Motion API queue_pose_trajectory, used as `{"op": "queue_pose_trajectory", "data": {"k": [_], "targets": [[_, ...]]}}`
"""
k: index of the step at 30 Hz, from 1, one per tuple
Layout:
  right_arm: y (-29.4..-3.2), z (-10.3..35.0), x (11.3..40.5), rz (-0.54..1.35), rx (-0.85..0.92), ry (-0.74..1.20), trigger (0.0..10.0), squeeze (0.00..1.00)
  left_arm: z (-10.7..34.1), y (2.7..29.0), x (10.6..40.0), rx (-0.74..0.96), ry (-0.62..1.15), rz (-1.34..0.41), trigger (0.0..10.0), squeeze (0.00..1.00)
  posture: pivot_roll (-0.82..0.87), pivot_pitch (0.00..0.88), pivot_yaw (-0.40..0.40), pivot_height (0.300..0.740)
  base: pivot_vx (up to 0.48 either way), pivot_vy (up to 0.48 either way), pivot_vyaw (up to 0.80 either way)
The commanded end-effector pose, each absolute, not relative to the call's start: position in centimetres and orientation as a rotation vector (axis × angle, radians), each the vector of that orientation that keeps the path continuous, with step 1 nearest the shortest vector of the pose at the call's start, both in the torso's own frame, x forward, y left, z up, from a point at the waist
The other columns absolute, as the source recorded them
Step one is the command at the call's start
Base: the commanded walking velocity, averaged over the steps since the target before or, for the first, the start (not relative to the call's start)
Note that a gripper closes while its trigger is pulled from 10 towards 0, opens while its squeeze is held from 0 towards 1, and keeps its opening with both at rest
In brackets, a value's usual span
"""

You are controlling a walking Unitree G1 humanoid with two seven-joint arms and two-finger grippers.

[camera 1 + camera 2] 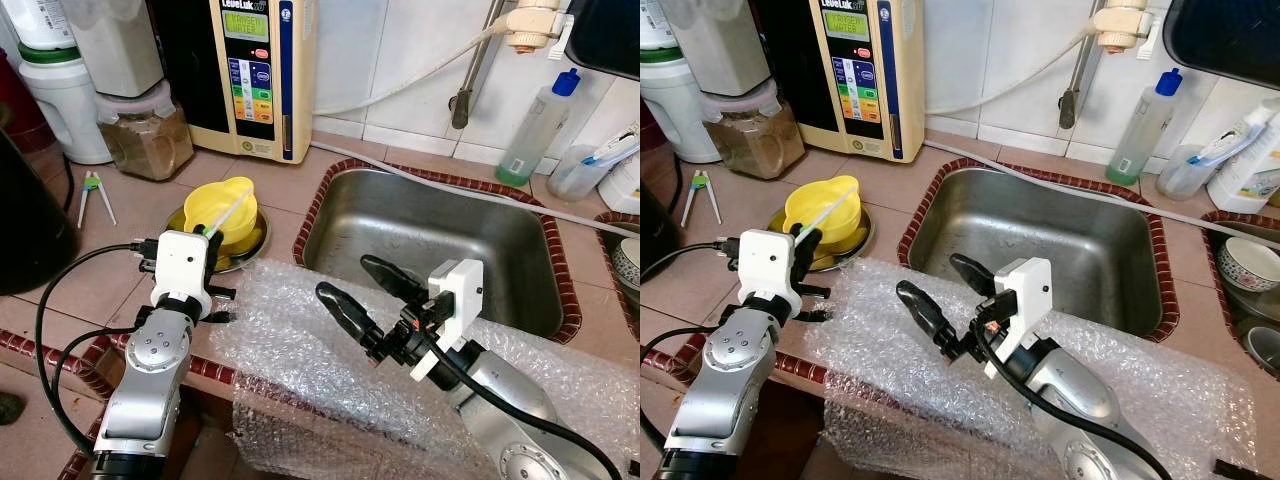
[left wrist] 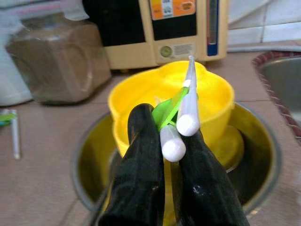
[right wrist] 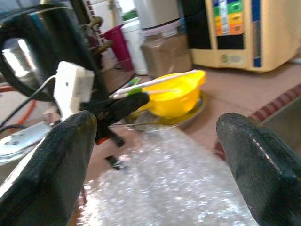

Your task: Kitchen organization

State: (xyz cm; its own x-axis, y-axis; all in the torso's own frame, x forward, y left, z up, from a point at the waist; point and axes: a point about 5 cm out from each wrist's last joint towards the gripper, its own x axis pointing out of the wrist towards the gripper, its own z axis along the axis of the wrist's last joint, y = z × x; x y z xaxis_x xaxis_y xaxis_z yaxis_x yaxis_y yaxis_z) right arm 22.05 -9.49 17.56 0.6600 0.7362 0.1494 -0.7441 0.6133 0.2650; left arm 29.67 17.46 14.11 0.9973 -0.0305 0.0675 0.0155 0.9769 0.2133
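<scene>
— Yellow bowl (image 1: 228, 208): where does it sit?
— In a metal dish (image 1: 255, 243) on the tiled surface (image 1: 120, 250), just beside the sink (image 1: 440, 240).
— And the left hand (image 2: 164, 141)?
— Right at the bowl's near rim, fingers clamped on a pair of white chopsticks (image 2: 186, 115) (joined by a green clip) that slant over the bowl.
— The right hand (image 1: 362, 286)?
— Near the sink's front edge, above the bubble wrap (image 1: 300, 360), fingers spread apart and holding nothing.
</scene>
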Motion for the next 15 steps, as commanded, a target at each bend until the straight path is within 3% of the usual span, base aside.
{"op": "queue_pose_trajectory", "data": {"k": [1,10,15], "targets": [[-9.6,18.1,21.6,0.886,0.331,-0.037,10.0,0.00,15.1,17.7,29.7,0.230,-0.122,0.002,0.0,0.00,0.02,0.068,-0.037,0.740,0.000,0.000,0.00],[-10.5,18.1,22.5,0.818,0.292,-0.046,10.0,0.00,18.6,16.6,29.5,0.293,-0.336,-0.052,0.0,0.00,0.02,0.062,-0.046,0.740,0.000,0.000,0.00],[-12.3,18.8,24.8,0.597,0.264,-0.109,10.0,0.00,20.6,14.6,29.8,0.094,-0.384,-0.196,0.0,0.00,0.02,0.059,-0.051,0.740,0.000,0.000,0.00]]}}
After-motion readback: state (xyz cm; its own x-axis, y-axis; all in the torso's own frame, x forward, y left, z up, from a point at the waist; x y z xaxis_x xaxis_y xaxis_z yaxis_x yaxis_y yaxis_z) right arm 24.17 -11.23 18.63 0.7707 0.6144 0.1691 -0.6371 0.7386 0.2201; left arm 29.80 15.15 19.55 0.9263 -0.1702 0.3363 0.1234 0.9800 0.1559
